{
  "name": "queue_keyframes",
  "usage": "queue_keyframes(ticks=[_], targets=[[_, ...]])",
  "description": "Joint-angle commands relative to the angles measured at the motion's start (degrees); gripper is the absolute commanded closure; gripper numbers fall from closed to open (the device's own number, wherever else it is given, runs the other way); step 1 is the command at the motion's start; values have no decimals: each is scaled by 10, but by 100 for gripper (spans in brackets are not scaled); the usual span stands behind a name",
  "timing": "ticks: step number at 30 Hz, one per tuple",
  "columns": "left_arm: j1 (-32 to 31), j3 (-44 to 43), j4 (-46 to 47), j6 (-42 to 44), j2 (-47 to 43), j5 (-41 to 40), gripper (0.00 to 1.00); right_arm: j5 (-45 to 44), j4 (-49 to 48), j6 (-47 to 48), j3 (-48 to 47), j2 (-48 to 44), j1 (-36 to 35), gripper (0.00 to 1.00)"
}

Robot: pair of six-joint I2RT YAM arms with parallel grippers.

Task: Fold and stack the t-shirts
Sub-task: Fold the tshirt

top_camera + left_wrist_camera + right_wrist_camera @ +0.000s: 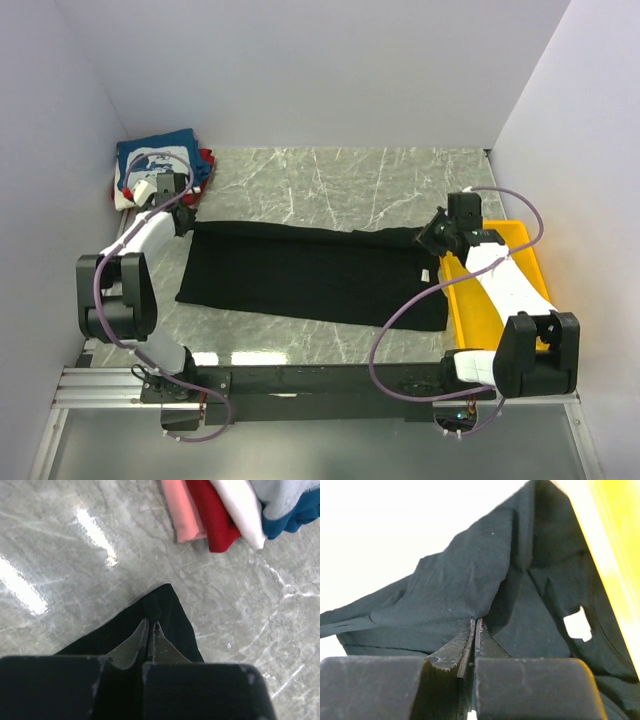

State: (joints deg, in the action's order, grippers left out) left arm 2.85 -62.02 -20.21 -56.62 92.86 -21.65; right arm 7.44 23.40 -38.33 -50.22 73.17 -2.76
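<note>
The black t-shirt lies folded into a long band across the table. My left gripper is shut on its far left corner, close to the tabletop. My right gripper is shut on its far right corner, lifted a little beside the tray. A white label shows on the cloth near the right gripper. The folded shirts are stacked at the back left: blue with white print on top, with white and red under it.
A yellow plastic tray stands at the right edge, under my right arm. A pink folded cloth lies at the bottom of the stack. White walls close in on three sides. Bare marble tabletop lies behind the black shirt.
</note>
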Motion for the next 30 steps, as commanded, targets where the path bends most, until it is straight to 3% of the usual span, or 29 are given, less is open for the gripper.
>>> queue_keyframes(ticks=[1, 7, 13, 16, 17, 18, 23, 30], targets=[[6, 24, 47, -18, -36, 4, 99, 20, -19, -5, 26, -23, 20, 100], [7, 79, 97, -38, -47, 40, 99, 47, -48, -13, 86, -49, 24, 100], [19, 132, 140, -60, -68, 71, 88, 81, -68, -12, 128, -50, 23, 100], [31, 157, 162, -68, -96, 87, 68, 92, -69, -8, 137, -52, 23, 100], [32, 160, 163, -64, -104, 86, 59, 93, -67, -5, 139, -55, 25, 94], [33, 160, 159, -60, -119, 84, 56, 94, -65, -1, 139, -57, 24, 90], [26, 117, 92, -31, -143, 32, 51, 87, -60, 11, 147, -83, 24, 64], [-25, 60, -16, -68, -106, -41, 55, 88, -60, 11, 139, -94, 19, 61]])
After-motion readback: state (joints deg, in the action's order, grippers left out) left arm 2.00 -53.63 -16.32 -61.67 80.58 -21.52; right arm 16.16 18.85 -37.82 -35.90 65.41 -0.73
